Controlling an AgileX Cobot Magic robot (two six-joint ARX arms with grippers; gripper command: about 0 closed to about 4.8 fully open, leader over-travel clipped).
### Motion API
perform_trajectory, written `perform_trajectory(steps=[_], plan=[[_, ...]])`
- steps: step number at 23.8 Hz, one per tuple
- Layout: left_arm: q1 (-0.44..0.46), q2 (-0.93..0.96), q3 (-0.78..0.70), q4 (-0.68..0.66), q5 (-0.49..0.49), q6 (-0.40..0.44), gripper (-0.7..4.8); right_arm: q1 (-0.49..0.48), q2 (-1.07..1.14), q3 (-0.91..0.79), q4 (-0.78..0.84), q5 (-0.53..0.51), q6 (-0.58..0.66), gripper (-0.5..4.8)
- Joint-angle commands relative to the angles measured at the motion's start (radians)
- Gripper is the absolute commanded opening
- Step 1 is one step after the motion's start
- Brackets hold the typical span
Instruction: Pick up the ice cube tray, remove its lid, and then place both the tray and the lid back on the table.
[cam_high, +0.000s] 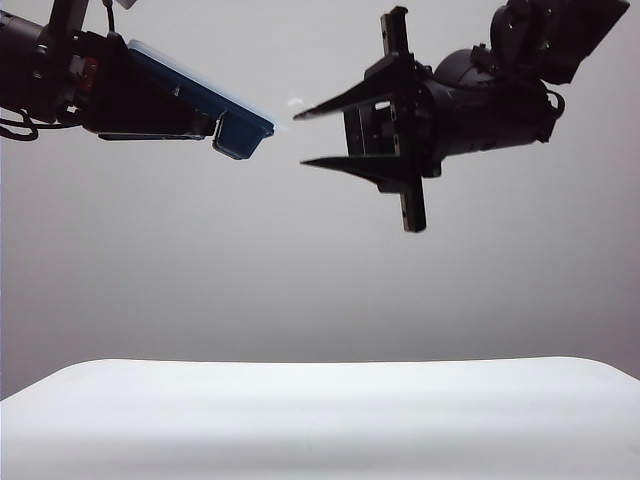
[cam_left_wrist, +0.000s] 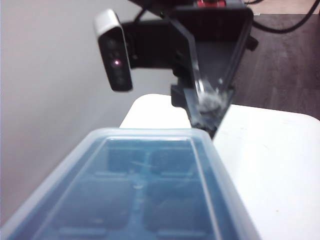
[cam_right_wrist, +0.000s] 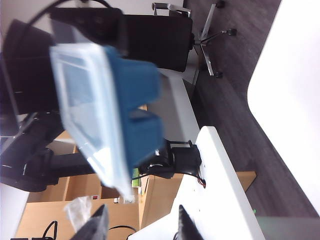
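Blue tray (cam_high: 236, 130) with its whitish lid (cam_high: 190, 78) on top hangs high over the white table (cam_high: 320, 420), pinched at one end by the left gripper (cam_high: 150, 105), whose arm reaches in level from the left edge. Facing it, the right gripper (cam_high: 305, 138) points level at the tray's free end, jaws spread and empty, tips just short of it. Wide open air lies between both arms and the table's far edge

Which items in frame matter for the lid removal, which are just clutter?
Job:
- dark blue plastic ice cube tray, held by left gripper
- translucent whitish lid, still on
- right gripper, open
- white table

Clutter:
- black office chair
- wooden cabinet
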Motion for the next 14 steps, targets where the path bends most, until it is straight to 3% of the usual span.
perform_trajectory(steps=[1,14], plan=[[0.0,0.002,0.006,0.004,0.004,-0.002,2.94,0.001,-0.012,0.044,0.016,-0.024,0.001,1.71],[0.0,0.003,0.006,0.075,0.006,-0.029,2.94,0.003,-0.01,0.058,0.053,-0.021,0.047,1.71]])
